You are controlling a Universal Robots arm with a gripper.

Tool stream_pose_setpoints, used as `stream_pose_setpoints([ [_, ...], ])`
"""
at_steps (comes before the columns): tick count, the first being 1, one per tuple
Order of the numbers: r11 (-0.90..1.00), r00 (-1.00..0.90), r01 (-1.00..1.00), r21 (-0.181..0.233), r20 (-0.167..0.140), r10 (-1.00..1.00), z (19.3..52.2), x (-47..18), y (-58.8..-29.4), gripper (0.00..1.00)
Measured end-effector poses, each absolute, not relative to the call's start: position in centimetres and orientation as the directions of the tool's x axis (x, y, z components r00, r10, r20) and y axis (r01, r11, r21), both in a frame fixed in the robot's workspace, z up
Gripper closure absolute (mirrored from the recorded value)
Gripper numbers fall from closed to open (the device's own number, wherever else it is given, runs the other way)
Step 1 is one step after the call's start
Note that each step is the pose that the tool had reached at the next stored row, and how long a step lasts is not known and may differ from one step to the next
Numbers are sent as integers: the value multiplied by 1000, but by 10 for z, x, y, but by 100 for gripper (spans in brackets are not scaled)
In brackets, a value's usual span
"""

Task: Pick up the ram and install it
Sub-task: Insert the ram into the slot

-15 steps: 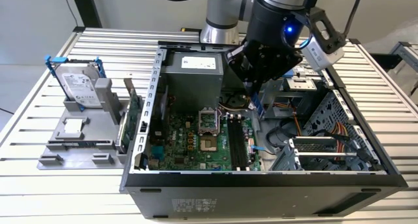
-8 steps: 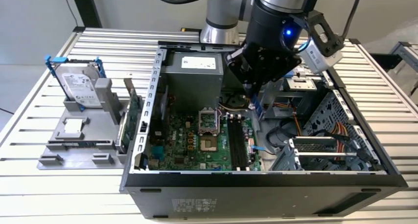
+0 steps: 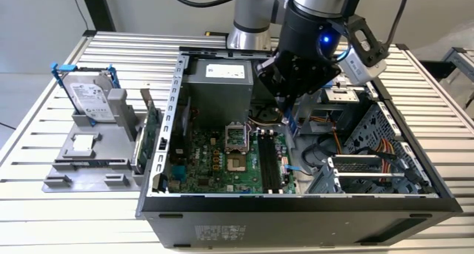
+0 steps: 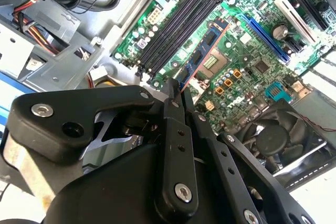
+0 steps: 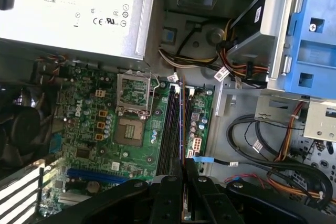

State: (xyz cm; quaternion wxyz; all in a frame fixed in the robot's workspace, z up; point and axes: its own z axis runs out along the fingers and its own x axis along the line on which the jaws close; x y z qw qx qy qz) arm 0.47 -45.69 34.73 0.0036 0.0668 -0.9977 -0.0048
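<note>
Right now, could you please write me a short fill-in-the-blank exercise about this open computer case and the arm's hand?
1. The black hand holds the long, narrow blue ram stick above the green ____.
2. The long black memory slots below it are all ____.
3. The silver hard drive in blue rails stands outside the case, on the exterior view's ____.
Missing words: motherboard; empty; left.

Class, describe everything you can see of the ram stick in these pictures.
The ram is a narrow blue board with black chips and a coppery long edge. The pincer clamps it, holding it over the dark memory slots, apparently unseated. In the first wrist view it appears edge-on, a thin line.
</note>
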Motion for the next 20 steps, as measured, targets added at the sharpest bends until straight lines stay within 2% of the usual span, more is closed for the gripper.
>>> stream_pose_setpoints([
  [20,991,-991,-133,5,7,-133,339,5,-457,100],
])
